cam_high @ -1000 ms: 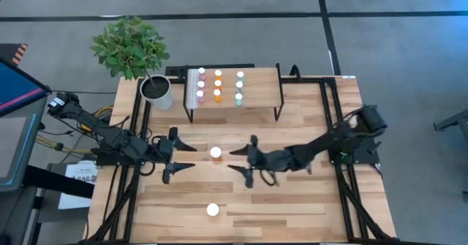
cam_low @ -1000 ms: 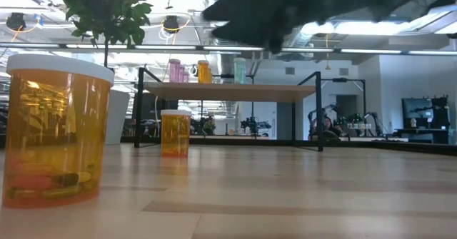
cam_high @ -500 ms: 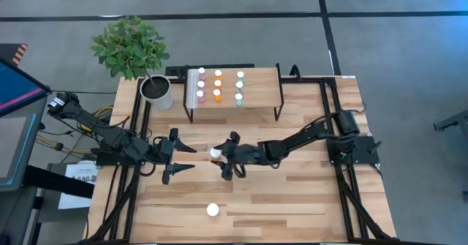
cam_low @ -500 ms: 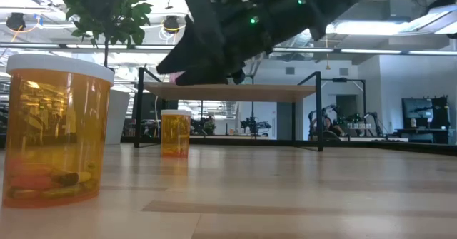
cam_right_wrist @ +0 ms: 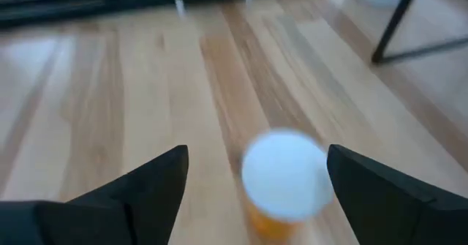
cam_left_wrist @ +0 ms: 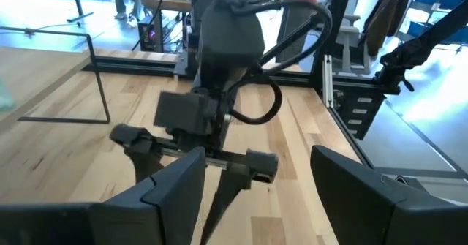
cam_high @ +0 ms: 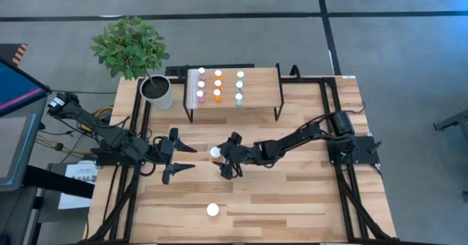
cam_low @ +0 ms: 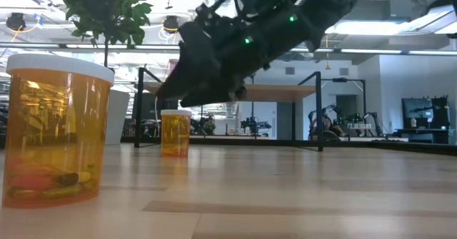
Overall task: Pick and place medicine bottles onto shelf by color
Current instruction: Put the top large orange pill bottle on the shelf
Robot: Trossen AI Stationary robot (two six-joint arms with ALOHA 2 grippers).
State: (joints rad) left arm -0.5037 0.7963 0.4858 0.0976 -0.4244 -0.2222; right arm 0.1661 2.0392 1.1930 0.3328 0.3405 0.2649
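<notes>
Medicine bottles sit in two groups on the big wooden table (cam_high: 292,201), which is the largest thing in view and carries a black frame along its sides. At the table's far left corner stands a leafy green plant (cam_high: 130,46) in a white pot (cam_high: 158,91). Just right of the pot, along the far edge, is the shelf (cam_high: 259,84), a raised light-wood platform on thin black legs; its right part is bare. The left arm waits at the left side of the table, and the left gripper (cam_high: 183,159) points toward the middle with its fingers spread apart and nothing between them. The right arm stretches from the right side across the middle, and the right gripper (cam_high: 221,161) hangs tilted over one large orange bottle (cam_high: 215,153) with a wide white cap, its fingers wide apart, one on each side of the cap and not touching it in the right wrist view. A second large orange bottle (cam_high: 212,210) stands well apart near the front edge, close to the low camera. On the shelf's left part the small bottles (cam_high: 218,86) stand in three columns: pink on the left, orange in the middle, teal-green on the right.
</notes>
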